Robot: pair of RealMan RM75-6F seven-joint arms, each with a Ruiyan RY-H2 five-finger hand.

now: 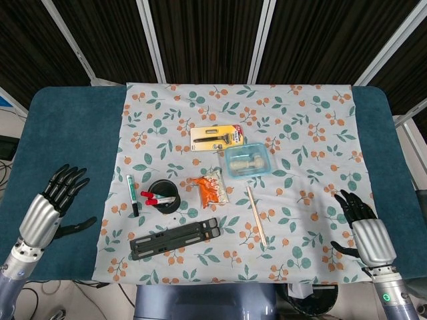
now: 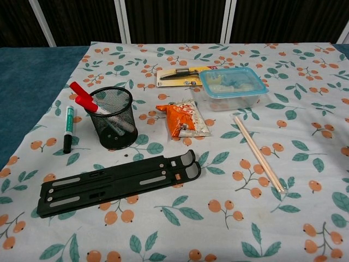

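Left hand (image 1: 52, 202), lower left of frame: fingers spread, grasping nothing, over blue table (image 1: 67, 133); nearest item, green marker (image 1: 132, 195), lies on the floral cloth (image 1: 300, 120) beside the mesh pen cup (image 1: 162, 195). Right hand (image 1: 365, 233), lower right: released, empty, at cloth edge

light: bright, even, from overhead | shadows: soft, short | focus: sharp | glare: none

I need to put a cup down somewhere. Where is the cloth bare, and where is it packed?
Bare: the far strip beyond the yellow card, the right side past the chopsticks, and the near edge below the black stand. Packed: around the mesh cup, snack bag and plastic box.
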